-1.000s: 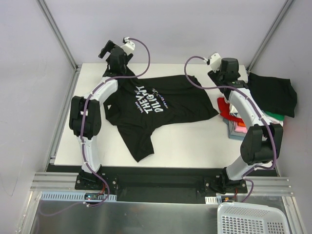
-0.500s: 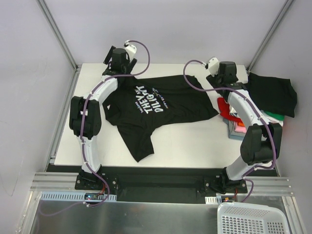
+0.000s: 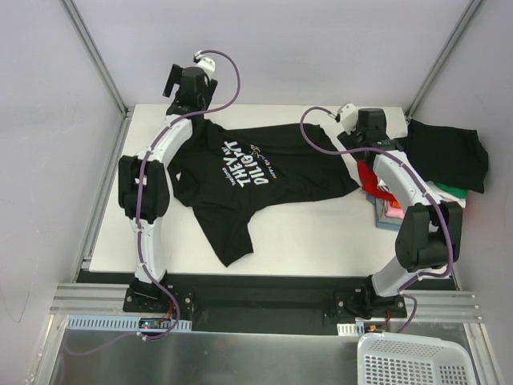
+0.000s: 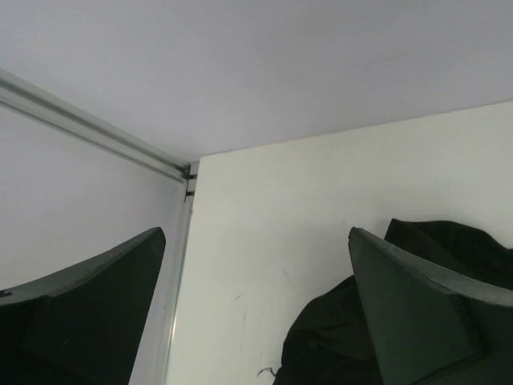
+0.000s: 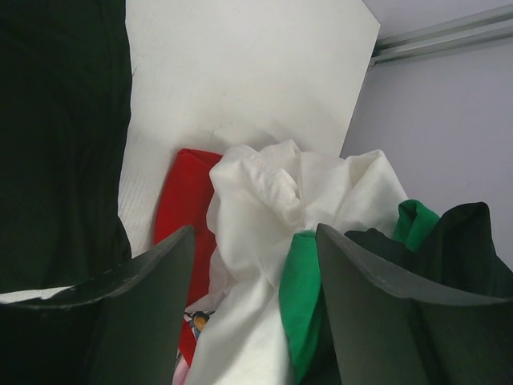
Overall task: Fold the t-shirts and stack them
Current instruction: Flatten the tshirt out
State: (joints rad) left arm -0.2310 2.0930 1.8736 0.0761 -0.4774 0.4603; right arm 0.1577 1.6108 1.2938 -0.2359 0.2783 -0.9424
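Observation:
A black t-shirt with white chest lettering [image 3: 256, 172] lies spread on the white table [image 3: 321, 233], with one end bunched toward the near side. My left gripper [image 3: 186, 87] is open and empty above the back-left corner. In the left wrist view [image 4: 256, 321] the shirt's black edge [image 4: 337, 345] lies just under the right finger [image 4: 417, 313]. My right gripper [image 3: 366, 127] is open and empty, raised over the shirt pile [image 3: 393, 200]. The right wrist view [image 5: 252, 313] shows white [image 5: 272, 200], red [image 5: 180, 208] and green [image 5: 300, 297] shirts between the fingers.
A loose black shirt [image 3: 445, 152] lies on the pile at the back right, and it also shows in the right wrist view [image 5: 465, 249]. Grey enclosure walls and metal posts [image 3: 92, 48] stand close behind the table. A white basket [image 3: 413, 361] sits off the table at the near right.
My left gripper has stayed above the back-left corner. My right gripper has shifted slightly left and nearer. The lettered shirt has not moved.

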